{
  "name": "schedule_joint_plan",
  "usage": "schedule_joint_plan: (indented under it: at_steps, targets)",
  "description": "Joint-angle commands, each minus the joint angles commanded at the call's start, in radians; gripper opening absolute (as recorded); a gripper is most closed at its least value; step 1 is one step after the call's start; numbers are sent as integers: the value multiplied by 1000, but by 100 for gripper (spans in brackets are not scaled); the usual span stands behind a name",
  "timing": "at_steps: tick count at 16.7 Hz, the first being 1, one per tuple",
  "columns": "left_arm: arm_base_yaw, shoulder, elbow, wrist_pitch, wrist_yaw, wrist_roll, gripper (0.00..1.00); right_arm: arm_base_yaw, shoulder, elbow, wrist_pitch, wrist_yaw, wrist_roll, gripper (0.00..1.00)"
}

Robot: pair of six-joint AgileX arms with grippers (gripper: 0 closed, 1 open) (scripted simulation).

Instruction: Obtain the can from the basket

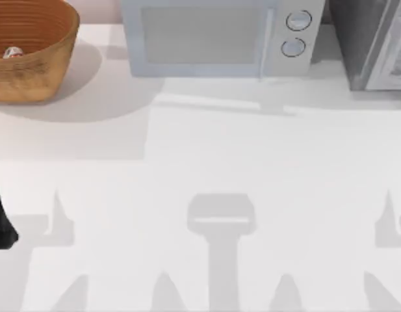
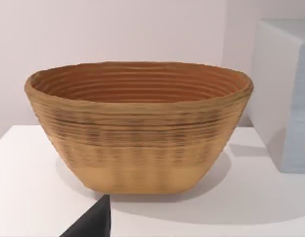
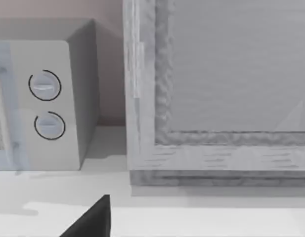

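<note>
The basket [image 1: 38, 71] is a large round wicker bowl at the table's back left corner. The can [image 1: 12, 53] lies inside it as a small silvery shape with red marks. In the left wrist view the basket [image 2: 137, 143] stands straight ahead, side on, and its wall hides the can. A dark part of my left gripper [image 2: 93, 222] shows at that view's edge, well short of the basket. My left arm [image 1: 0, 221] is a dark shape at the table's left edge. A dark part of my right gripper [image 3: 93, 217] faces the back right of the table.
A white microwave [image 1: 219, 36] with two round knobs stands at the back middle, right of the basket. A grey cabinet [image 1: 375, 42] stands at the back right. The white table [image 1: 219, 162] stretches open in front of them, crossed by arm shadows.
</note>
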Motion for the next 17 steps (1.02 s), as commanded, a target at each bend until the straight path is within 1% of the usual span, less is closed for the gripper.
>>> schedule_joint_plan:
  at_steps: [4,6,8,12,17]
  targets:
    - [9,27,20,-20,-4,0,100,0,0,0,0,0,0,100]
    - [27,95,77,-66,-10,2,100,0,0,0,0,0,0,100]
    - [50,200,169,-130,-14,6,100,0,0,0,0,0,0,100]
    - [97,488,453,-294,-10,21,100,0,0,0,0,0,0,100]
    - [146,947,941,-542,23,50,100,0,0,0,0,0,0,100]
